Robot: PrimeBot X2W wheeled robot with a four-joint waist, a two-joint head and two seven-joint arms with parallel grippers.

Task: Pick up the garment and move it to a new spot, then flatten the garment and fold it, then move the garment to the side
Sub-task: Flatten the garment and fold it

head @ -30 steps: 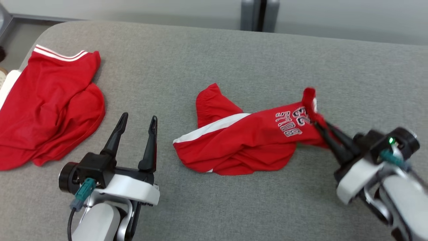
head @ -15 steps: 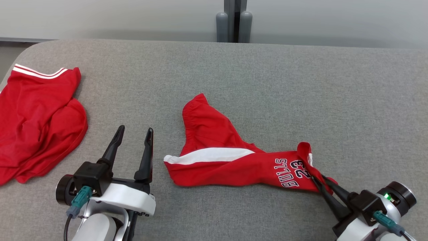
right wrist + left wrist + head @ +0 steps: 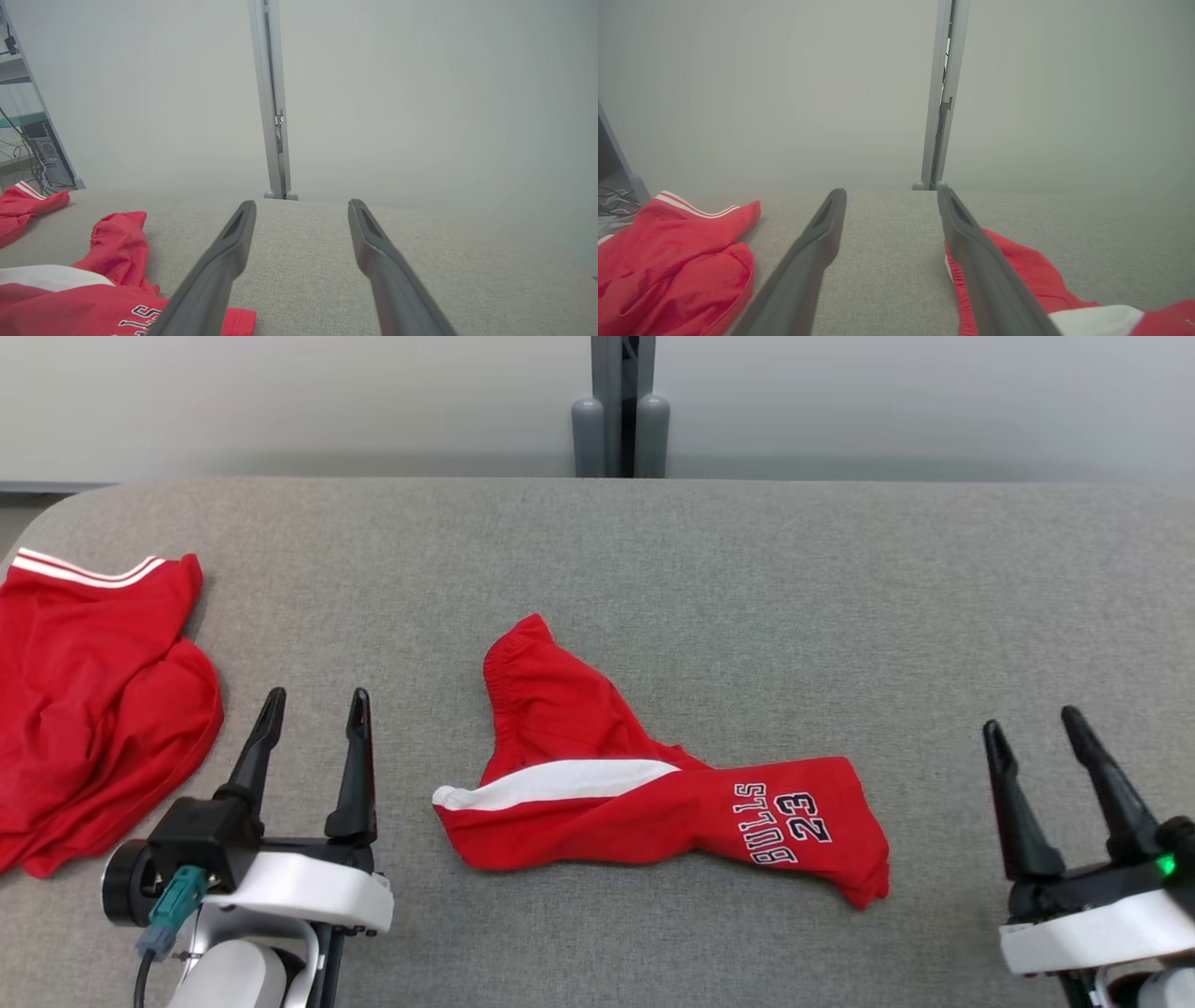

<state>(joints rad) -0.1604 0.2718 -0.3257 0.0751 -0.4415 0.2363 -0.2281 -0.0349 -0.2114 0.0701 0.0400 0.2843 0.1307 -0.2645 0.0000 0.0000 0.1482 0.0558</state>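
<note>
We see shorts [image 3: 653, 803] lying bunched on the table [image 3: 747, 569] | our left gripper [image 3: 317, 698]: fingers spread, empty | our right gripper [image 3: 1032, 721]: fingers spread, empty, near the shorts, not touching

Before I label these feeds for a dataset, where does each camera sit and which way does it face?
Head view: on the head, looking forward and down at the table; left gripper lower left, right gripper lower right, both open.
Left wrist view: on the left wrist, looking along its fingers across the table to the post.
Right wrist view: on the right wrist, along its fingers, same direction.
Shared: all three show the red shorts and that post.
</note>
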